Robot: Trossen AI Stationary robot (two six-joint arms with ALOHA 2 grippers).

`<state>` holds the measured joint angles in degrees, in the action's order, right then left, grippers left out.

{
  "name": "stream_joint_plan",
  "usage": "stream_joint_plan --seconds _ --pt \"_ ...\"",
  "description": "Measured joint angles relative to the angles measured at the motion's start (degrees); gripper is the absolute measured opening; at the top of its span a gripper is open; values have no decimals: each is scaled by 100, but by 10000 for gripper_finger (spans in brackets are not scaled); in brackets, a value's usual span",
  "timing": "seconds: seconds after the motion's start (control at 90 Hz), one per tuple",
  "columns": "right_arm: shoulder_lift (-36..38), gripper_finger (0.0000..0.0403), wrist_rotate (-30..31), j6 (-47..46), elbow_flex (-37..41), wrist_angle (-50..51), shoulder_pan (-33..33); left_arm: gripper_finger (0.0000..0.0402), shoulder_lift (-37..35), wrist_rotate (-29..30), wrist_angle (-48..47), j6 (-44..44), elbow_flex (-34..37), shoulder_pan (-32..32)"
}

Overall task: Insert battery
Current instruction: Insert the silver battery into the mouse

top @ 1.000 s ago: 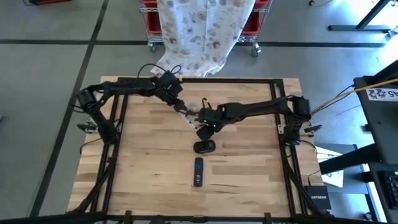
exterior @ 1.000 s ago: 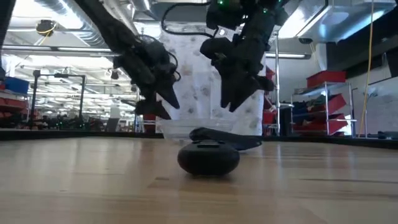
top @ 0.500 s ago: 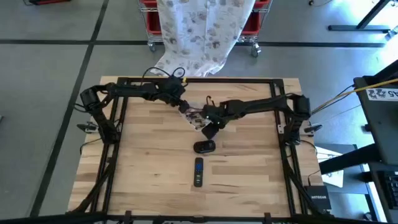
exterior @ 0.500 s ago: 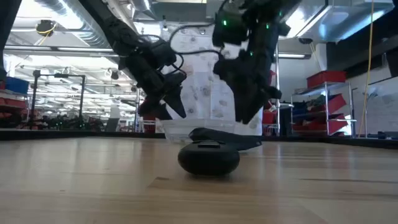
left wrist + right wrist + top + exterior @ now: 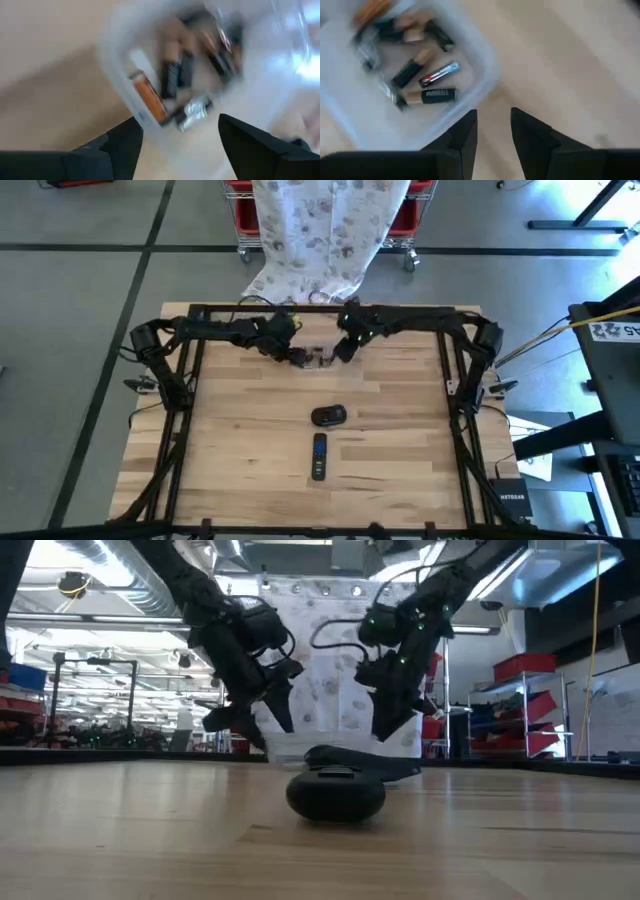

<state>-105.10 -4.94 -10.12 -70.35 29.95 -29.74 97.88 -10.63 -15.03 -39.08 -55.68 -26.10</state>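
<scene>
The batteries (image 5: 422, 82) lie loose in a clear plastic tub (image 5: 316, 358) near the far edge of the tabletop (image 5: 240, 440); several are dark with tan ends, one is silver with a red mark, one is orange (image 5: 149, 98); none is in my grip. My left hand (image 5: 298, 357) hangs just to the left of the tub, its fingers (image 5: 122, 145) spread wide over the tub's edge and empty. My right hand (image 5: 343, 352) hangs just to the right of the tub, its fingers (image 5: 465, 137) a small way apart with nothing between them; they point at bare wood beside the tub's rim. On the near side of the tub, well apart from it, sits a rounded black mouse (image 5: 328, 416); nearer still than the mouse lies a slim black remote (image 5: 318, 456), lengthwise toward the tub. Beyond the tub, past the tabletop's far edge, hangs a patterned white cloth (image 5: 320, 230).
</scene>
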Motion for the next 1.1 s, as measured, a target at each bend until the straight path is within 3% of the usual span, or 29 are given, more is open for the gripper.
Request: stream_joint_plan --seconds 0.2,0.322,0.456,0.656,0.867,0.944,1.1 --pt "0 103 -435 343 0 376 -395 237 -265 650 -160 -314 -28 394" --pt "31 103 -828 812 0 729 -351 237 -622 1405 -188 -532 -28 408" --pt "52 103 -1099 961 2 767 -221 237 -958 2039 -56 178 -152 78" --pt "61 103 -1158 1044 0 577 -101 237 -637 1017 515 1718 -163 -756" --pt "63 103 -1349 1035 0 666 -98 237 -54 -822 870 2630 -153 -1073" --pt "63 103 -1418 1035 0 660 -98 237 78 -800 866 2915 -153 -985" --pt "77 103 -1420 1033 0 663 -98 237 260 205 836 3144 -153 -773"
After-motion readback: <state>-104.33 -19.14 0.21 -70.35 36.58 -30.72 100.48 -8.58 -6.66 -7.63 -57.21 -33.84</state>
